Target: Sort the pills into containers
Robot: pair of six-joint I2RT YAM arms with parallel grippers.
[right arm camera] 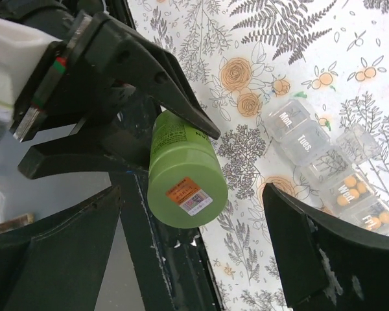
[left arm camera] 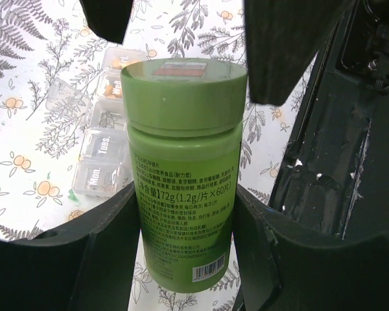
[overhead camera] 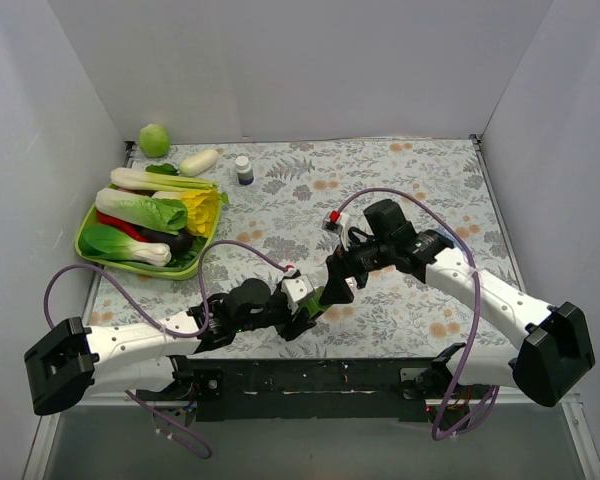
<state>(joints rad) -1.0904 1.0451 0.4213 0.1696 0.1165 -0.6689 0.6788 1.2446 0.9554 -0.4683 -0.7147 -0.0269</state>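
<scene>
Clear strip (left arm camera: pixel 102 129) of day-marked containers flat on the floral cloth (overhead camera: pixel 310 180), near the table's front edge, just beside the green bottle (left arm camera: pixel 185 162) and low between the two arms. Mon. and Tues. lids down; one lid mid-row flipped open to the side. Orange pills (right arm camera: pixel 350 188) in the two compartments at the end farthest from Mon.

Green bottle capped, with an orange sticker on the lid and printed text down its side. Clamped around the body by the left gripper (left arm camera: pixel 185 201), one dark finger pressed to each flank. Base lifted clear of the cloth.

Right gripper (right arm camera: pixel 193 194) spread wide, nothing in its grasp, the bottle's cap end framed between its fingers with clear space on both sides. Seen from overhead, both wrists crowded together at centre front, purple cables (overhead camera: pixel 380 190) looping off each.

Well apart, at the back left: green tray (overhead camera: pixel 82 242) heaped with vegetables (overhead camera: pixel 145 210). Small blue bottle (overhead camera: pixel 244 170) with white cap upright just beyond it to the right. Round green fruit (overhead camera: pixel 155 138) in the far corner.
</scene>
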